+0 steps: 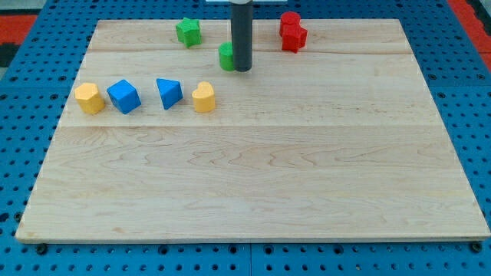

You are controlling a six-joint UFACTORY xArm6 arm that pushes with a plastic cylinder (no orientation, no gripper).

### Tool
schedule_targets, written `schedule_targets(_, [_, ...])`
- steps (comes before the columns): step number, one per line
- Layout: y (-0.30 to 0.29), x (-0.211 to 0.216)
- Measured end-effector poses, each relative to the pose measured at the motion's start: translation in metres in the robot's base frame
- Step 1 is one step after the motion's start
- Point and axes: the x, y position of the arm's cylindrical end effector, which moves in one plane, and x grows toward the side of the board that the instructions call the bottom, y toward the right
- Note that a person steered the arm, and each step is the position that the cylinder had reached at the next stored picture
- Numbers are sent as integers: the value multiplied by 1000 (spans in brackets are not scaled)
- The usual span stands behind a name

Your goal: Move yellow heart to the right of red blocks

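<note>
The yellow heart (203,97) lies left of the board's middle, in the upper half. Two red blocks sit touching near the view's top right of centre: a red round one (289,21) and a red star-like one (294,37) just below it. My tip (242,69) stands at the end of the dark rod, just right of a green block (227,57) and touching or nearly touching it. The tip is up and to the right of the yellow heart and well left of the red blocks.
A green star block (188,31) sits near the top edge, left of the rod. A blue triangle (169,93), a blue cube (123,96) and a yellow block (89,98) line up left of the heart. The wooden board (253,184) lies on a blue pegboard.
</note>
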Motion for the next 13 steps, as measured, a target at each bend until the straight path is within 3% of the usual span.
schedule_targets(3, [-40, -29])
schedule_targets(5, [-31, -33])
schedule_targets(7, [-101, -34])
schedule_targets(10, [-100, 22])
schedule_targets(11, [-174, 34])
schedule_targets(12, [-150, 45])
schedule_targets(13, [-150, 81])
